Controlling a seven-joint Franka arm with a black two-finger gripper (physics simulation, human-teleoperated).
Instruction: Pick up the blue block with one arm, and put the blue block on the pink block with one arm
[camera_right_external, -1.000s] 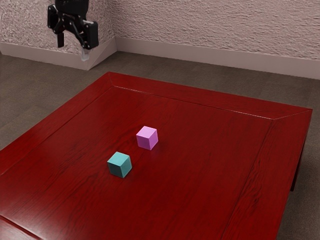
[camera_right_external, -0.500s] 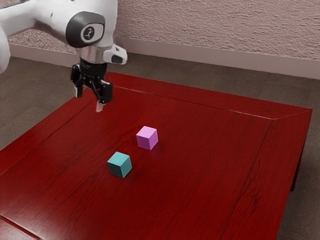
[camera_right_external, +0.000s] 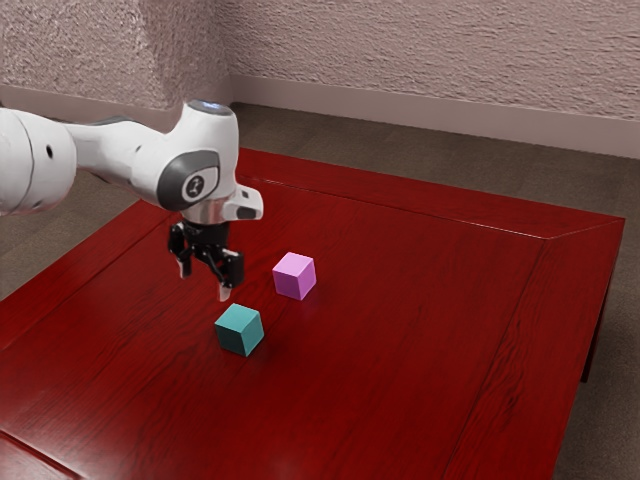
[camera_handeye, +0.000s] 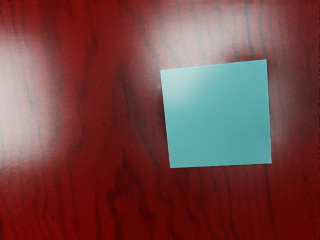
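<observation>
Arm: the white arm (camera_right_external: 100, 160) is arching in from the exterior view's left.
Gripper: the black gripper (camera_right_external: 205, 281) is hanging empty, fingers apart, just above the blue block (camera_right_external: 239, 329).
Blocks: the pink block (camera_right_external: 294, 275) is sitting nearby, not touching, on the red table (camera_right_external: 430, 330).

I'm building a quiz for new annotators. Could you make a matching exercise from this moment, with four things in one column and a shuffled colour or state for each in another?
Things
1. blue block
2. pink block
3. end effector
4. table

States
A. dark red wood grain
B. open, above the table, holding nothing
C. on the table, almost under the end effector
D. on the table, nearer the back wall than the other block

Pairs: 1-C, 2-D, 3-B, 4-A
</observation>
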